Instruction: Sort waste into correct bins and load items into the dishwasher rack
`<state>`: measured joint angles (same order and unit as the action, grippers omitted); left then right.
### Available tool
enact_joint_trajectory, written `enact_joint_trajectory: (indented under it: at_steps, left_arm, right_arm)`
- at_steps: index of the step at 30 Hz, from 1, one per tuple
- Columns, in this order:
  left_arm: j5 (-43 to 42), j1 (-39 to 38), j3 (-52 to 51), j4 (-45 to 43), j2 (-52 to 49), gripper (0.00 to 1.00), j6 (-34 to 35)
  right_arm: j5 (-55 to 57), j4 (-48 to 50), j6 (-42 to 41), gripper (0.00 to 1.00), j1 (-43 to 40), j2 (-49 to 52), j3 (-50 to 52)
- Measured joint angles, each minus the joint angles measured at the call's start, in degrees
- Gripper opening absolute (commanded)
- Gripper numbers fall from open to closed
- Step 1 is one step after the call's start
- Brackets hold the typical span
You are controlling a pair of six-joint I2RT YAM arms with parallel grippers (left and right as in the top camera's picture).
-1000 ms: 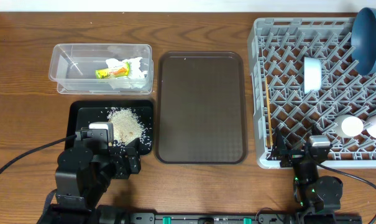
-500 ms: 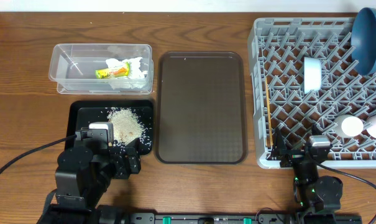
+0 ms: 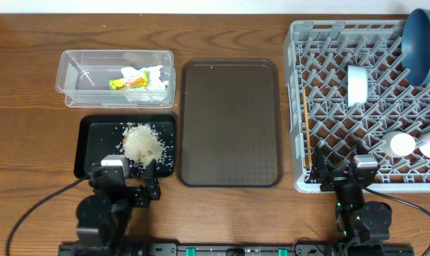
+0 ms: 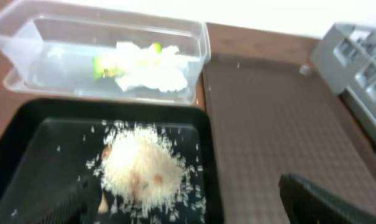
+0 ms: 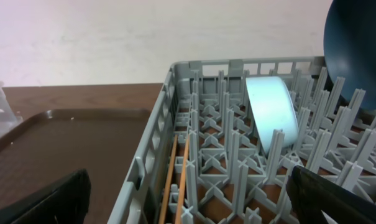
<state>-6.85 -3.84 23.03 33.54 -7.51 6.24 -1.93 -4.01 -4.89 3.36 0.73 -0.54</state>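
The left gripper (image 3: 126, 184) fingers stand wide apart, empty, at the black tray (image 3: 83, 146). The right gripper (image 3: 341, 175) fingers stand likewise at the rack (image 3: 297, 107).

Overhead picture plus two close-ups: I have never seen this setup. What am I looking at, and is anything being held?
Two robot arms sit at the table's near edge. The overhead view looks straight down; each close-up comes from a camera on one arm's wrist. The left pincer is by the black tray of rice; the right pincer is at the grey rack. The clear tub holds a napkin and wrapper. The rack holds a bowl, cups and chopsticks. A brown tray lies between. Both pincers are open, holding nothing.
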Motion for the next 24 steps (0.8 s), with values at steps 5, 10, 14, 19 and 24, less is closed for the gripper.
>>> enact_joint_trajectory:
  at_steps: [5,10,14,19,24]
  left_arm:
    - [0.0,0.0,-11.1,-12.1,6.2,0.94,-0.1]
    - [0.8,0.0,-19.1,-25.6,6.8,0.94,-0.2]
    - [2.9,0.0,-21.4,-31.3,6.9,0.94,-0.2]
    - [4.1,0.0,-21.4,-31.1,6.9,0.94,-0.2]
    - [4.3,0.0,-21.4,-31.1,6.9,0.94,-0.2]
  right_arm:
    - [0.0,0.0,0.0,0.99,0.0,0.0,0.0]
    - [0.0,0.0,0.0,0.99,0.0,0.0,0.0]
    - [0.0,0.0,0.0,0.99,0.0,0.0,0.0]
    - [0.0,0.0,0.0,0.99,0.0,0.0,0.0]
    - [0.0,0.0,0.0,0.99,0.0,0.0,0.0]
